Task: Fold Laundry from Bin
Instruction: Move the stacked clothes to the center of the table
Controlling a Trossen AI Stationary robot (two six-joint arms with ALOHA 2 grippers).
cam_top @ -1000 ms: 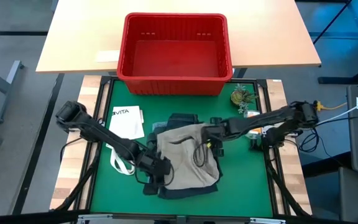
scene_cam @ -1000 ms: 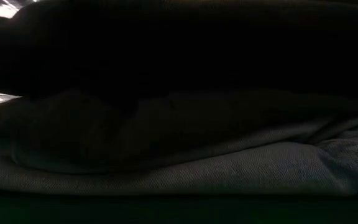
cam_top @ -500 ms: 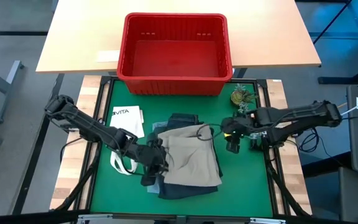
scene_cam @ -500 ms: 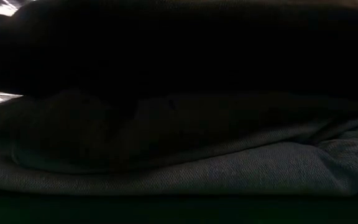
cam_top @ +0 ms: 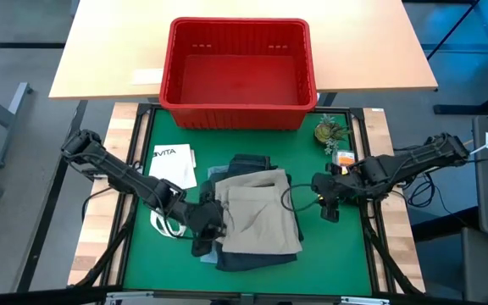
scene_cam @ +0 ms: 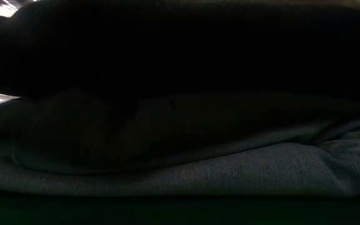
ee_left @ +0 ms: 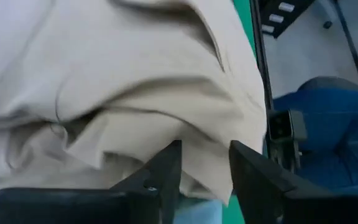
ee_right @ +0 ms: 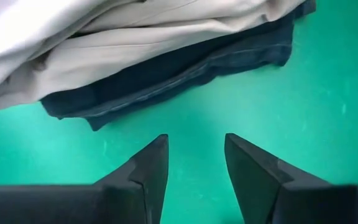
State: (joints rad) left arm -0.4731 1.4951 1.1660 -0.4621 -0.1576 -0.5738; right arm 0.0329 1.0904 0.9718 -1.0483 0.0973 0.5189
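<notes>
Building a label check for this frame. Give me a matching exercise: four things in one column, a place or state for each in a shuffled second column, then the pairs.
Things:
1. red bin
2. khaki garment
3. right tool
4. white tote bag

Places or states:
A. open, over bare green mat, right of the pile
B. on top of the folded pile
C. flat on the mat, left of the pile
D. empty, on the wooden table beyond the mat

Pairs: 1-D, 2-B, 3-A, 4-C
</notes>
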